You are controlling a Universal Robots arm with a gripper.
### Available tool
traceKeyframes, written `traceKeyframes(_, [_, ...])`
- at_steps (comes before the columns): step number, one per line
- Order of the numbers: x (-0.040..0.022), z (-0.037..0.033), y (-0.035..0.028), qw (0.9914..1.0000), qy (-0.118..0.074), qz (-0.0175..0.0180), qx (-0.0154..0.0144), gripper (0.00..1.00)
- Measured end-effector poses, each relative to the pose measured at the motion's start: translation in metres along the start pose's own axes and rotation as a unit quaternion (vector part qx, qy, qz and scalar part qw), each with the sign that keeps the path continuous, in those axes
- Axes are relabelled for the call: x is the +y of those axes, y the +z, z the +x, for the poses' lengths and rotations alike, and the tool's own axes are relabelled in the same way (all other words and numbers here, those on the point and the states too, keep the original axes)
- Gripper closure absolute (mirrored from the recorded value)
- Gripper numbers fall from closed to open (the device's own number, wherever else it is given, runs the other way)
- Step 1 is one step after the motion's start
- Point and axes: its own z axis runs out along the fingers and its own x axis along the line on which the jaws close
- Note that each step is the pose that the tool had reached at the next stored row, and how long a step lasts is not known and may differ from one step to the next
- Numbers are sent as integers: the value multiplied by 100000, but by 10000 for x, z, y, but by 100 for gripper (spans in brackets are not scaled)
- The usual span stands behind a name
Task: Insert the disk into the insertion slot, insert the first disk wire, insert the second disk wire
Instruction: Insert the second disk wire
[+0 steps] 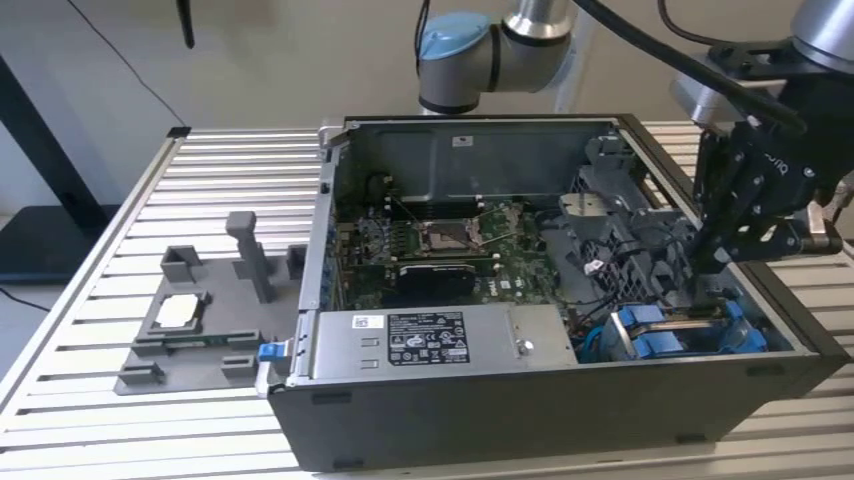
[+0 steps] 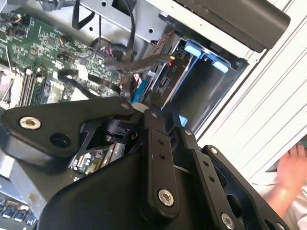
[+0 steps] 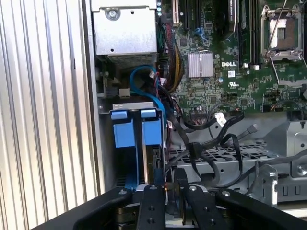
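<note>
The disk's blue carrier (image 3: 136,130) stands on edge inside the insertion slot (image 3: 106,158), the grey bay at the corner of the dark case. In the exterior view its blue tabs (image 1: 657,335) show low at the case's right end. My gripper (image 1: 714,255) reaches down into the case just above that bay. In the first wrist view the gripper (image 3: 173,191) is part open near a black disk wire (image 3: 192,152) whose connector sits right beside the disk's edge. In the second wrist view the gripper (image 2: 144,104) is at the bay's mouth, with another black disk wire (image 2: 144,63) running to the disk.
The silver power-supply box (image 1: 427,345) fills the case's front. The green motherboard (image 1: 441,240) lies behind it, with loose black cables (image 3: 225,139) near the bay. A grey fixture (image 1: 200,320) stands on the slatted table (image 1: 80,300). A person's hand (image 2: 290,167) is beside the case.
</note>
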Motion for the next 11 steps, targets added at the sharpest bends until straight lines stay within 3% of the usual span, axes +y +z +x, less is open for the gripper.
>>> traceKeyframes(1, [4,-8,0,100000,77,221,-17,76])
traceKeyframes(6, [11,-23,1,100000,136,227,66,76])
traceKeyframes(8, [17,-35,1,100000,155,68,113,76])
traceKeyframes(11, [64,-95,2,99998,189,-503,169,76])
